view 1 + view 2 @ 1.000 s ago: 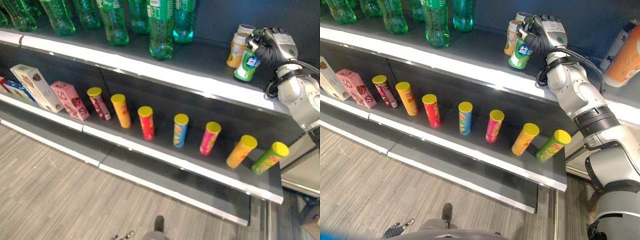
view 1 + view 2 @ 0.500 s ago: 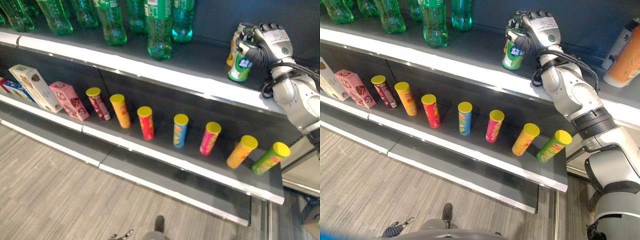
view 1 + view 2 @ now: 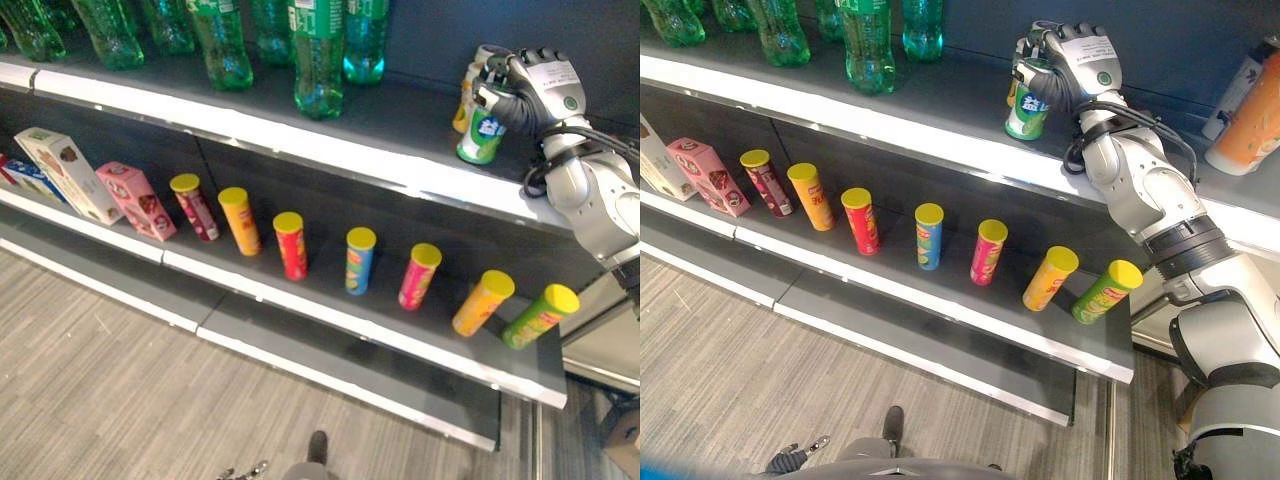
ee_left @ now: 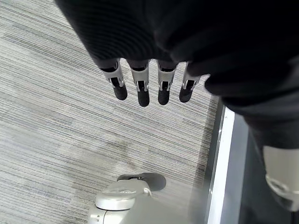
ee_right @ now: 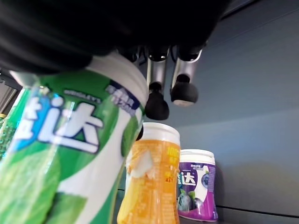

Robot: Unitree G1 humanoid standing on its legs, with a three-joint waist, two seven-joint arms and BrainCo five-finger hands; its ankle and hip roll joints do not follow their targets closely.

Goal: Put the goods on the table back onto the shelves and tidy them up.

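Left eye view: my right robot hand [image 3: 535, 88] is at the upper right of the frame, fingers curled round the green bottle [image 3: 481, 130], which sits at or just above the upper shelf [image 3: 300, 140], near its white front lip. An orange bottle [image 3: 466, 95] stands just behind it. Green soda bottles [image 3: 318, 60] line the top of the frame; a row of yellow-capped tubes [image 3: 360, 260] leans along the lower shelf [image 3: 300, 290].

Right eye view: the same grasp shows at upper centre, and I cannot tell whether the bottle's base rests fully on the shelf. My worry is letting go early: so close to the lip, a tilted bottle could topple off the front. Pushing it deeper risks knocking the orange one behind. To the left of the bottle the shelf is bare as far as the soda bottles, so there is room to slide that way; to the right a large orange container [image 3: 1250, 115] limits the arm.

Left wrist view: my left robot hand [image 4: 149, 86] hangs with fingers straight and relaxed above the grey floor [image 4: 56, 121], holding nothing.

Right wrist view: the green bottle fills the lower left, gripped; past the fingertips [image 5: 157, 106] stand the orange bottle and a purple bottle [image 5: 195, 184] against the back wall, close together.
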